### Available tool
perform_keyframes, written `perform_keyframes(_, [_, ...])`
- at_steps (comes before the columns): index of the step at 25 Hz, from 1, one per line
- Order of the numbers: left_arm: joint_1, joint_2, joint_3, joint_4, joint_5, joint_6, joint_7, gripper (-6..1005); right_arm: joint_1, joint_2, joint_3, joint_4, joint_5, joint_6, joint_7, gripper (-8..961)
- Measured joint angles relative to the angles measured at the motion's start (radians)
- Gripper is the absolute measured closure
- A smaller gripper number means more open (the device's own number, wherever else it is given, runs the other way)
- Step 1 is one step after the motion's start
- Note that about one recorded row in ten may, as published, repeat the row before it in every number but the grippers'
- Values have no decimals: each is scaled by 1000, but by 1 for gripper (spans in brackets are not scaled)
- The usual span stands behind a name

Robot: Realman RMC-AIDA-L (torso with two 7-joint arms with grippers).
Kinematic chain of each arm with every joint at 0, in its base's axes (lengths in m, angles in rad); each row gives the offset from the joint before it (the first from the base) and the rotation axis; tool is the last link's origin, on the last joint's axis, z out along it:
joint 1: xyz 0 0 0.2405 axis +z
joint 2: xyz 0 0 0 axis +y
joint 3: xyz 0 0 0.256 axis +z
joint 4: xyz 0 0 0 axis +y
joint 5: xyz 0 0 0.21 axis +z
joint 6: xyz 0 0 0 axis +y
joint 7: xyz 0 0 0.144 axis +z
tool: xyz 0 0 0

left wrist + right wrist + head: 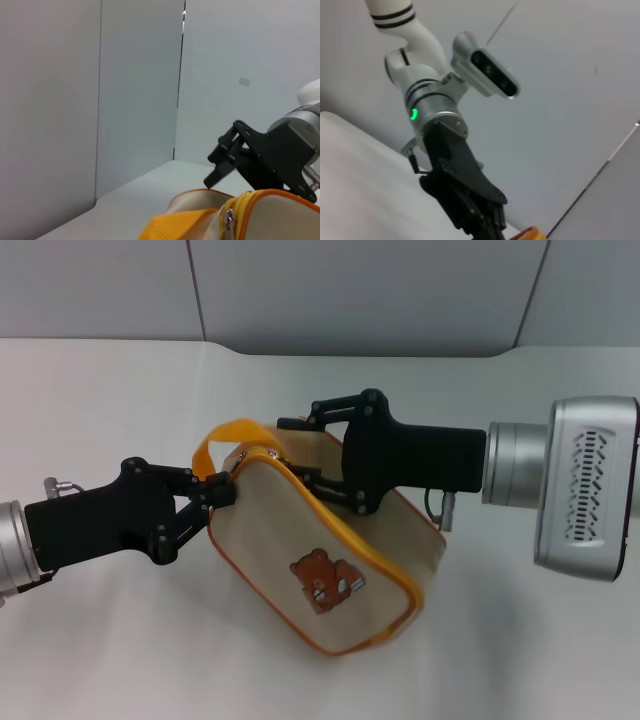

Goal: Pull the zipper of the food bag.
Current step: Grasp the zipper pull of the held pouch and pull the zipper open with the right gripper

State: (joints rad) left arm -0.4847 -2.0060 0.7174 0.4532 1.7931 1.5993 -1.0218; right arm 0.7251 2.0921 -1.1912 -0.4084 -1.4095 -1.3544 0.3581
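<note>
One of two robot arms holds a small beige food bag above a white counter.

Head view: the food bag sits tilted at centre over the counter. The left end effector is clenched on the bag's corner, at the end of the yellow-orange zipper. The right end effector is closing on the bag's far top edge. Left wrist view: the silver pull tab hangs on the zipper, with the right end effector beyond. Right wrist view: the left end effector's black fingers point down toward a yellow handle.
</note>
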Motion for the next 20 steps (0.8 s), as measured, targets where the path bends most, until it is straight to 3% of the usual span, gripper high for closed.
perform_keyframes(6, [0, 0, 0, 10, 0, 8, -1, 952, 0, 0, -17, 0, 15, 8, 0, 588])
perform_keyframes(20, [-2, 0, 1, 12, 0, 22, -1, 954, 7, 0, -27, 0, 16, 33, 5, 805])
